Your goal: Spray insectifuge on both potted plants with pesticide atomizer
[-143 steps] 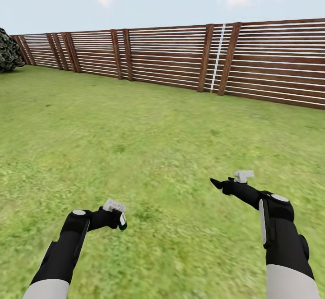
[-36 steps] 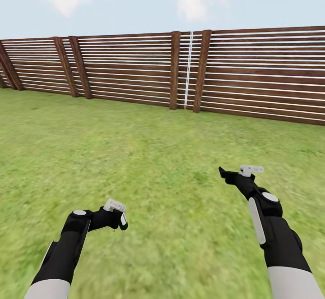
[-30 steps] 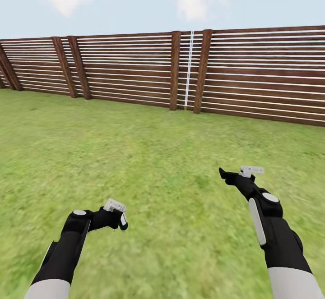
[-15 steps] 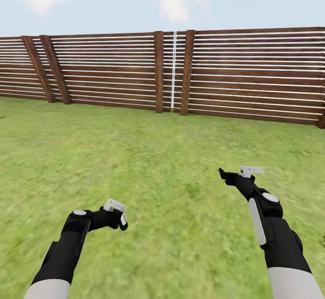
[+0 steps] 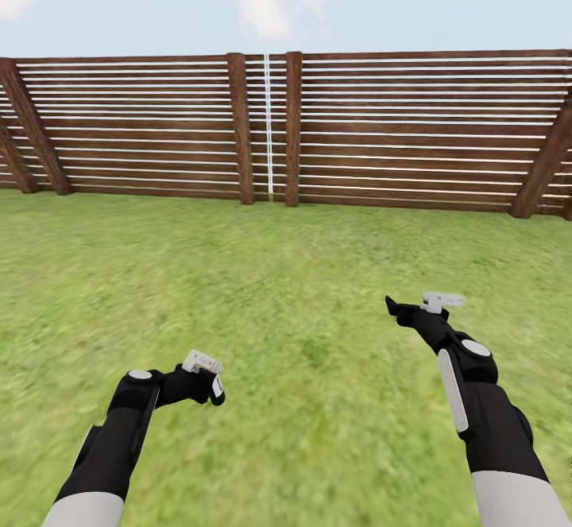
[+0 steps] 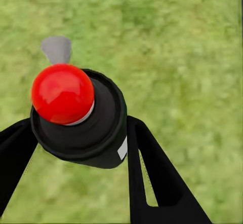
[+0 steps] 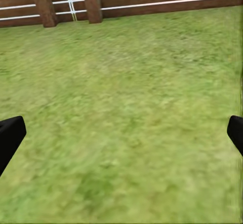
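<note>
The pesticide atomizer (image 6: 83, 120) is seen in the left wrist view lodged between the two black fingers (image 6: 157, 178) of the left gripper (image 6: 81, 158), which are pressed against its dark body. A round red cap (image 6: 63, 93) sits on its end facing the camera, a grey nozzle tab (image 6: 56, 49) projects beside the cap, and a small white label (image 6: 122, 148) is visible on its side. In the head view the left gripper (image 5: 213, 389) is held low over the lawn (image 5: 262, 288), with a dark, white-marked end of the atomizer (image 5: 216, 388) showing at its tip.

The right gripper (image 5: 395, 310) is held higher and further forward over the grass. In the right wrist view its fingertips (image 7: 10, 135) are spread wide apart at opposite edges, with bare grass between them.

A brown slatted wooden fence (image 5: 381, 129) is seen across the far end of the lawn, under a pale sky (image 5: 397, 2).
</note>
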